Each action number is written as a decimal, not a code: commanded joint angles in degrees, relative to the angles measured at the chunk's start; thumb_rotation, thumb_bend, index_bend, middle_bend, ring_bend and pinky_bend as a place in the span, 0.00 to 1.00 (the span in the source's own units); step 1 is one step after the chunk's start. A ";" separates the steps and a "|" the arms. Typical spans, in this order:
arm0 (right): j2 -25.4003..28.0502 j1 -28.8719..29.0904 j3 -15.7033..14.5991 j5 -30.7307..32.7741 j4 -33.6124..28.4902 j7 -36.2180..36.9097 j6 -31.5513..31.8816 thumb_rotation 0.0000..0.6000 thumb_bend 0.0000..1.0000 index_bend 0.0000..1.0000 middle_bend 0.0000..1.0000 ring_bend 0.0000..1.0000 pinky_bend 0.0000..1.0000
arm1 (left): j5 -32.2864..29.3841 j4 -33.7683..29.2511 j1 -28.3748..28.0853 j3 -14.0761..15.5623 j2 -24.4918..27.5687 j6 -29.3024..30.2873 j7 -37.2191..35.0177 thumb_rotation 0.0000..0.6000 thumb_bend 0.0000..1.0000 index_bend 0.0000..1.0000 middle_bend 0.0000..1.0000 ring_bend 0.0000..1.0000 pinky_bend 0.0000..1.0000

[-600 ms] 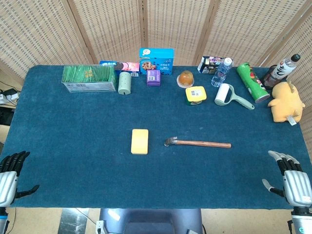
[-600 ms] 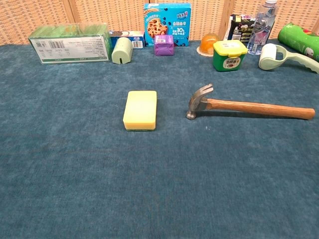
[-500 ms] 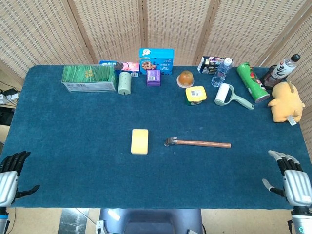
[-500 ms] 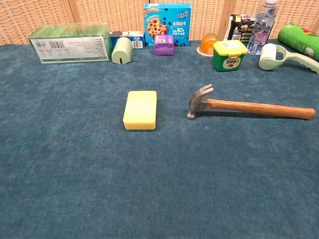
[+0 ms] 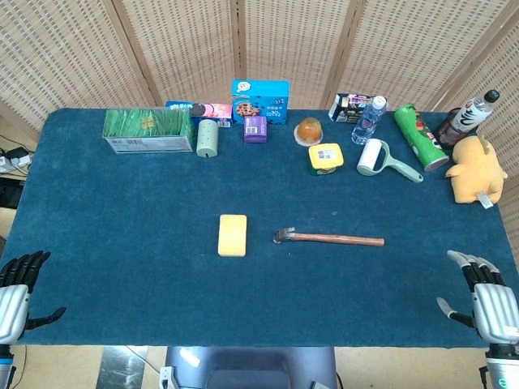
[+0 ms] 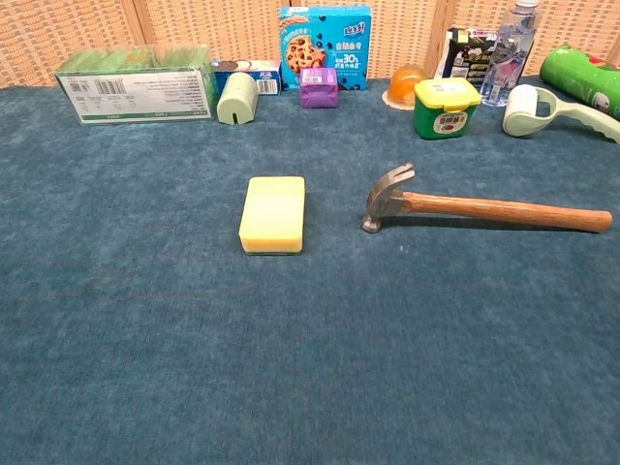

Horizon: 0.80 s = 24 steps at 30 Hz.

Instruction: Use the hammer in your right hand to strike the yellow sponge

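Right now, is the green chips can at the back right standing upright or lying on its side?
Lying on its side. The green chips can stretches along the table beside the lint roller.

lab test setup: blue-cloth table [image 5: 122,211], wicker screens [image 5: 178,49], assorted props.

Left robot hand [image 5: 15,297]: silver back, black fingers; right robot hand [image 5: 485,298]: silver back, grey fingers.

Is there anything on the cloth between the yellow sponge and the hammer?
Nothing. Both views show only bare blue cloth between the yellow sponge and the hammer.
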 commanded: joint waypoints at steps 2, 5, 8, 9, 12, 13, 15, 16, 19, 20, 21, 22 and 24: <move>-0.10 0.54 0.17 -0.25 0.11 0.67 -0.50 1.00 0.26 0.17 0.23 0.21 0.16 | 0.02 -0.12 0.03 -0.02 0.16 0.09 0.07 1.00 0.14 0.09 0.07 0.00 0.00; -0.11 1.80 0.59 -0.95 -0.29 1.69 -1.42 1.00 0.26 0.17 0.25 0.23 0.19 | 0.13 -0.24 -0.05 -0.09 0.39 0.16 0.32 1.00 0.14 0.09 0.07 0.00 0.00; -0.26 4.25 1.48 -2.24 -1.53 2.99 -3.09 1.00 0.26 0.17 0.27 0.26 0.22 | 0.22 -0.48 -0.34 -0.22 0.67 -0.07 0.72 1.00 0.14 0.09 0.07 0.00 0.00; -0.31 5.20 1.82 -2.57 -2.03 3.20 -3.86 1.00 0.26 0.17 0.27 0.26 0.23 | 0.21 -0.55 -0.45 -0.28 0.74 -0.17 0.83 1.00 0.14 0.09 0.07 0.00 0.00; -0.71 7.84 2.78 -3.17 -3.38 3.10 -6.19 1.00 0.26 0.17 0.28 0.26 0.23 | 0.16 -0.73 -0.73 -0.42 0.84 -0.48 0.91 1.00 0.14 0.09 0.07 0.00 0.00; -0.94 8.84 3.13 -3.09 -3.90 2.88 -7.31 1.00 0.26 0.17 0.29 0.26 0.23 | 0.09 -0.76 -0.82 -0.46 0.87 -0.62 0.88 1.00 0.14 0.09 0.07 0.00 0.00; -1.28 10.49 3.67 -2.82 -4.80 2.08 -9.34 1.00 0.27 0.17 0.30 0.27 0.24 | -0.01 -0.76 -0.97 -0.57 0.94 -0.80 0.80 1.00 0.14 0.09 0.07 0.00 0.00; -1.55 11.49 4.05 -2.46 -5.24 1.58 -10.65 1.00 0.27 0.17 0.30 0.27 0.25 | -0.12 -0.72 -1.05 -0.65 0.97 -0.90 0.79 1.00 0.14 0.09 0.07 0.00 0.00; -2.77 15.01 5.57 -0.27 -6.19 -0.20 -15.61 1.00 0.29 0.23 0.32 0.28 0.26 | -0.61 -0.39 -1.41 -0.85 1.06 -1.55 0.78 1.00 0.14 0.09 0.07 0.00 0.00; -3.12 15.72 5.90 0.27 -6.25 -0.70 -16.58 1.00 0.29 0.26 0.33 0.29 0.26 | -0.72 -0.33 -1.49 -0.88 1.08 -1.72 0.73 1.00 0.14 0.09 0.07 0.00 0.00; -3.62 16.68 6.38 1.16 -6.22 -1.56 -17.90 1.00 0.29 0.28 0.34 0.29 0.26 | -0.91 -0.22 -1.61 -0.93 1.08 -1.98 0.64 1.00 0.14 0.09 0.07 0.00 0.00; -4.20 17.65 6.84 2.06 -6.14 -2.59 -19.22 1.00 0.29 0.29 0.35 0.30 0.27 | -1.11 -0.07 -1.73 -1.00 1.09 -2.24 0.57 1.00 0.14 0.09 0.07 0.00 0.00; -5.32 19.35 7.58 3.93 -6.11 -5.02 -21.60 1.00 0.29 0.30 0.36 0.30 0.28 | -1.54 0.17 -1.97 -1.15 1.14 -2.74 0.39 1.00 0.14 0.09 0.07 0.00 0.00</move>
